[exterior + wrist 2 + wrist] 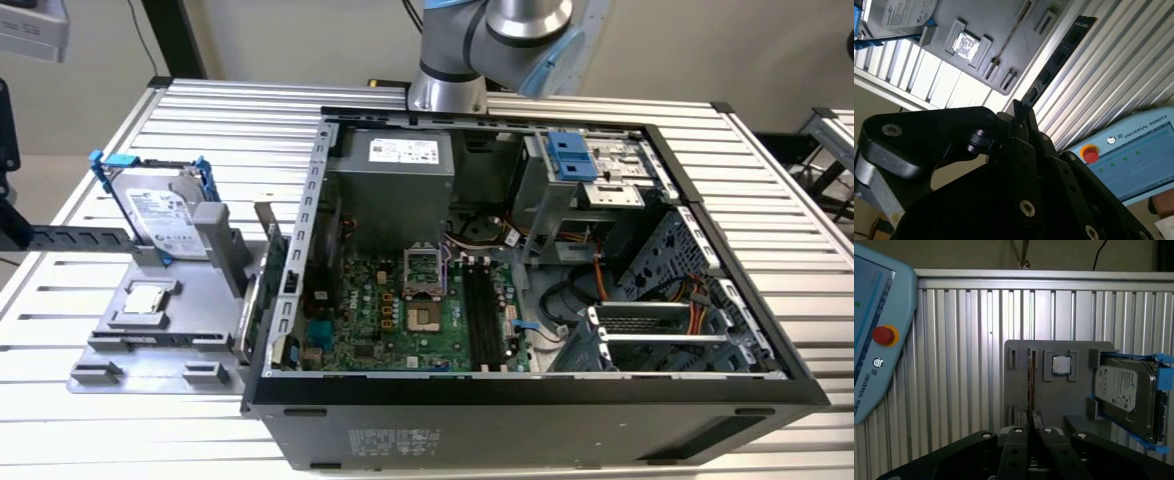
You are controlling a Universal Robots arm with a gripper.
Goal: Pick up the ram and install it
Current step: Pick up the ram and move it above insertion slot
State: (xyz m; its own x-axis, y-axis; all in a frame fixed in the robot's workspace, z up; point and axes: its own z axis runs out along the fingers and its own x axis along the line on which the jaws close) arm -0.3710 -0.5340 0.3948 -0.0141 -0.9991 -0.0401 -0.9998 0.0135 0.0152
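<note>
High over the counter [227, 120], well clear of the grey tray [1054, 400] that lies toward its edge at the exterior view's left, the end effector [1031, 416] has its fingers pressed onto the ram [1056, 60]; the long dark board juts out past the fingertips, though where along its length it is pinched I cannot tell. In the first wrist view the ram shows edge-on, as a thin line running straight out from between the fingers; in the second wrist view its flat face lies over the ribbed counter just beside the tray. The hard drive [167, 215] and the processor chip [147, 297] sit in the tray, untouched.

The open computer case [534, 420] stands mid-counter; the black slots [483, 315] lie on the motherboard [400, 320] inside it, and the ram is not yet in one. By my judgement the work in hand is the carry to those slots. To do it well, the pinch should be firm enough that the board cannot swivel; the board's long edge should run parallel to a slot and its face stay upright; the descent should be straight, clear of the case walls and the cables [481, 235] nearby; a skewed entry could jam or bend it.
</note>
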